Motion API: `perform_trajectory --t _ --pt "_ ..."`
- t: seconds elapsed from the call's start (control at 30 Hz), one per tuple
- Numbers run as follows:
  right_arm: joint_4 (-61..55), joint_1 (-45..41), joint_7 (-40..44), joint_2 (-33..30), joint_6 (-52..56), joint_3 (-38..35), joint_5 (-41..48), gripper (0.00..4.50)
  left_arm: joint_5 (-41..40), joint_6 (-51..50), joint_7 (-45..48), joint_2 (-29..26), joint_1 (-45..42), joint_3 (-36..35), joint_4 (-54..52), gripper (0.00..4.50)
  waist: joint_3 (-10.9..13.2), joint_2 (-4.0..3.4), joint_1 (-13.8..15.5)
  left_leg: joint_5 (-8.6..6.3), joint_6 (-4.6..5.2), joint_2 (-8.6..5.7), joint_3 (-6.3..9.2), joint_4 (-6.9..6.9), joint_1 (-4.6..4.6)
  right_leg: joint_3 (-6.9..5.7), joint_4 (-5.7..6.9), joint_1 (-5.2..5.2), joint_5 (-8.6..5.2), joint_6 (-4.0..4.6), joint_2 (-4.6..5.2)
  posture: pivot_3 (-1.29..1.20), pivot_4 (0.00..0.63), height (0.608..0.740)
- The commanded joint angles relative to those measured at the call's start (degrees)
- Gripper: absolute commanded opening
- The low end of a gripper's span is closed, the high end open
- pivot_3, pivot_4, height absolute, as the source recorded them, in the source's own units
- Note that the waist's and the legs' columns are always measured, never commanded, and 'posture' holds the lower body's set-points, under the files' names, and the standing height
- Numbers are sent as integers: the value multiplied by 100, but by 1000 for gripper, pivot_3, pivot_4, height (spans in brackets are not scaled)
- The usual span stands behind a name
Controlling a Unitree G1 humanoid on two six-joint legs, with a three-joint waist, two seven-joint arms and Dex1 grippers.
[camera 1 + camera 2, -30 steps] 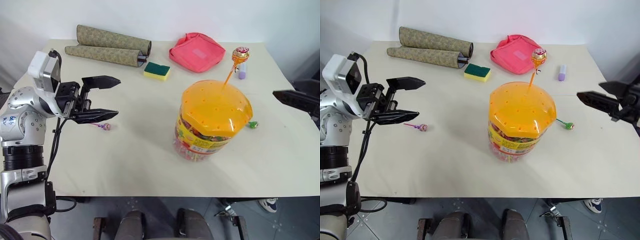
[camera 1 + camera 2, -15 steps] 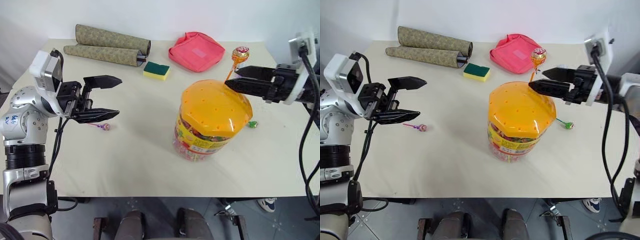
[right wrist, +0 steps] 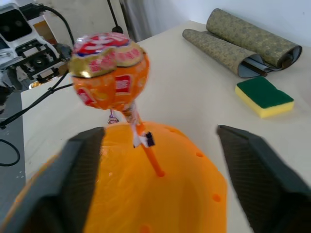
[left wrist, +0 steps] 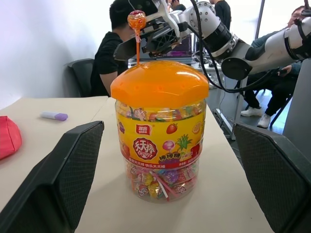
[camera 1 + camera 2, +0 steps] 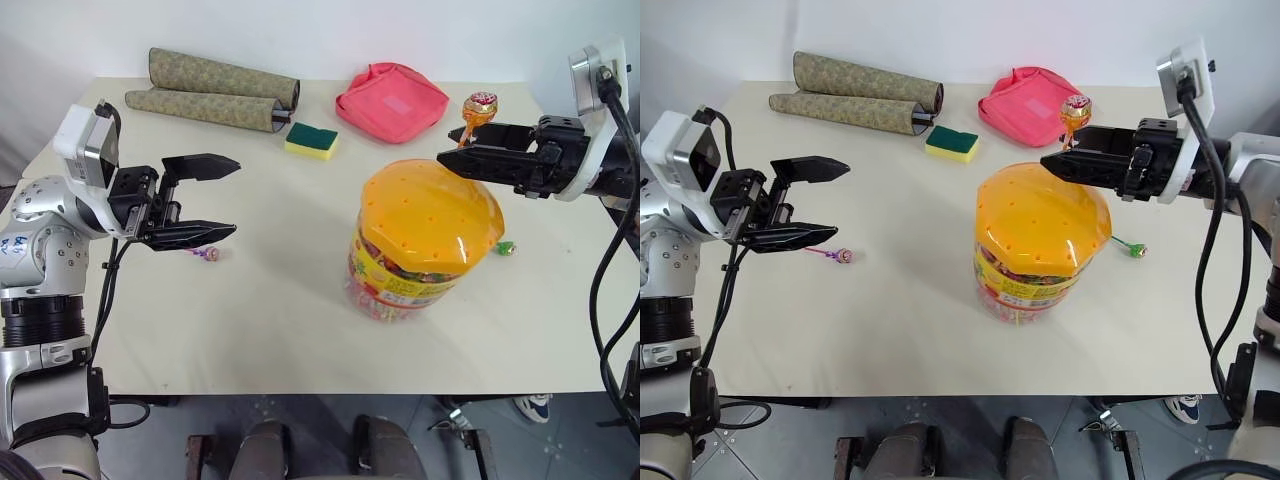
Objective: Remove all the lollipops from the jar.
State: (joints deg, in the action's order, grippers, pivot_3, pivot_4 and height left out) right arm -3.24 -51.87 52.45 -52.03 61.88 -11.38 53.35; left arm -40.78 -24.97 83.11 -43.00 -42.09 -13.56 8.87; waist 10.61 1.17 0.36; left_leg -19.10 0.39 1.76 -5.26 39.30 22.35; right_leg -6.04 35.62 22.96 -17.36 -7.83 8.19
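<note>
While orange lollipop (image 3: 110, 73) fills right wrist, people (image 4: 112, 53) (seated) behind jar (image 4: 160, 131).

A cream table (image 5: 270, 330) carries everything. Along its far edge lie two rolled mats (image 5: 215, 90) side by side, a green and yellow sponge (image 5: 310, 140) just beside their ends, and a pink pouch (image 5: 392, 102). The jar (image 5: 425, 250) stands upright right of centre. A purple lollipop (image 5: 208, 253) lies left of the jar, well apart, and a green lollipop (image 5: 506, 249) lies just beside its right
</note>
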Motion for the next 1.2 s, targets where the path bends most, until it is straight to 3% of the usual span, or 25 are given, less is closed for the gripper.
perform_trajectory --t 0.03,0.27,0.67,0.87,1.03,1.2 --pt "-182 -195 15 -7 -155 -208 55 2240 -114 31 -21 -42 -90 -104 -146 4500 0 0 -9 0 0 0 0 0 0 0 0 0 0 0 0 0 150 740" --pt "-241 -356 -66 103 -211 -220 77 13 -63 71 20 -16 -201 -42 -14 4500 0 0 -44 0 0 0 0 -2 1 0 0 3 0 0 0 0 150 740" --pt "-150 -1109 -911 318 -215 -410 35 13 17 148 216 125 -481 130 274 4500 0 0 -50 1 -2 0 -6 -5 5 2 4 15 0 0 0 0 150 740" --pt "-68 -1328 -1448 -153 -65 -679 -230 13 71 214 354 122 -562 184 448 4500 0 0 -32 1 -2 -4 -9 -5 28 4 11 43 0 0 3 0 150 740" --pt "-154 -735 -1876 -862 499 -1205 -355 13 74 233 419 68 -526 180 504 4500 0 0 -34 1 -1 -4 -7 -2 50 0 11 60 0 0 4 0 150 740" --pt "-300 708 -2144 -1322 1161 -2134 -573 13 48 274 426 54 -481 142 576 4500 0 0 -34 1 -1 -4 -11 -1 53 0 11 64 0 0 4 0 150 740"
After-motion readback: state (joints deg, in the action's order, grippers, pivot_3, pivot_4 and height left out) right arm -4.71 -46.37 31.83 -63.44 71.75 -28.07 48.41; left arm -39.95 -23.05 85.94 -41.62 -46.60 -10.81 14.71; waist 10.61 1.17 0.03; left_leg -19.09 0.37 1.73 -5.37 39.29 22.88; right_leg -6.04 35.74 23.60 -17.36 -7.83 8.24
